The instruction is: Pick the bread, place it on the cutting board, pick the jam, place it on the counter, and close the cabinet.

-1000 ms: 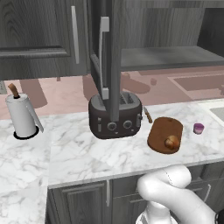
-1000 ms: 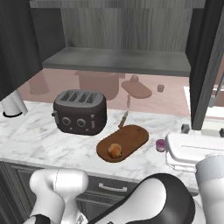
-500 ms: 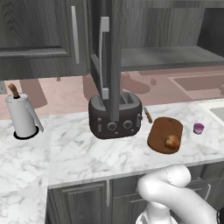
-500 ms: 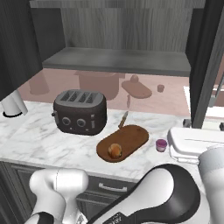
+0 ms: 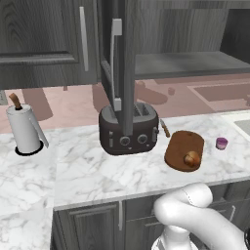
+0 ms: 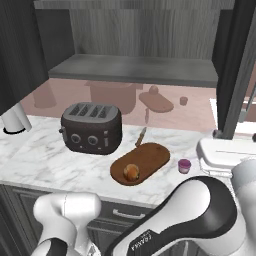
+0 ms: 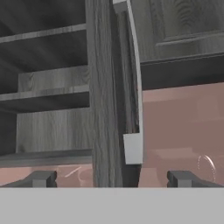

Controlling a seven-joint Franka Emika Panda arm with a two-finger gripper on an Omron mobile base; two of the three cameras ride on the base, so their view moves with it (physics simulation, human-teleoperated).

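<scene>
Closing the cabinet is what's left: bread sits on the board, jam on the tabletop at right.
My fingers are spread and empty at the bottom of the hand view; the door edge and its vertical handle stand dead ahead between them, long axis upright.

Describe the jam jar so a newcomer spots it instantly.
Start at the dark toaster on the marble counter. Right of it lies the reddish cutting board carrying the bread. Just past the board stands the jam, the lone tiny pink-purple jar.
</scene>
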